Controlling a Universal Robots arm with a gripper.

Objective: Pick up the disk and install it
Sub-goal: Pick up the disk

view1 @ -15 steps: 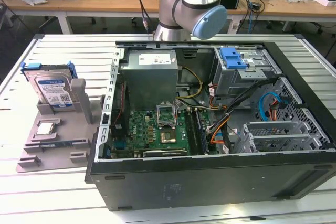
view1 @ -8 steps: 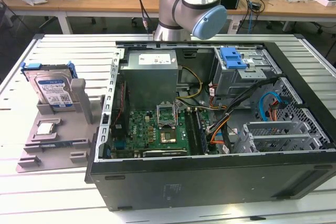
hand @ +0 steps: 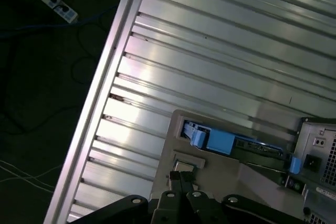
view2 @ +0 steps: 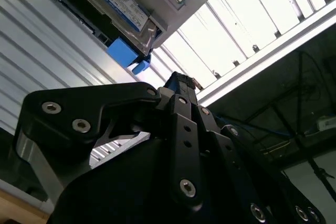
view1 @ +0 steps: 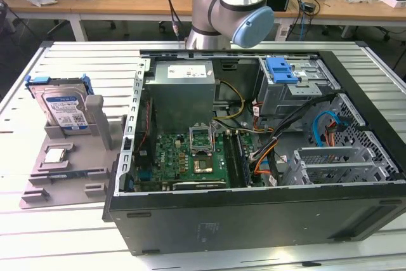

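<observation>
Disk (view1: pixel 62 107): leaning in grey holder (view1: pixel 96 122) on table (view1: pixel 44 245), beside open computer case (view1: pixel 254 220).
Pincer (hand: pixel 181 178): fingers together, empty, clear of disk.
Progress: pick-up and installation both outstanding.

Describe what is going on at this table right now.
A silver robot arm hangs over an open black computer case on a slotted aluminium table. The disk, a flat silver hard drive in a blue plastic frame, leans in a grey plastic stand beside the case, at the exterior view's left. In the second wrist view the black gripper is apart from it; the disk is not yet picked up.
</observation>
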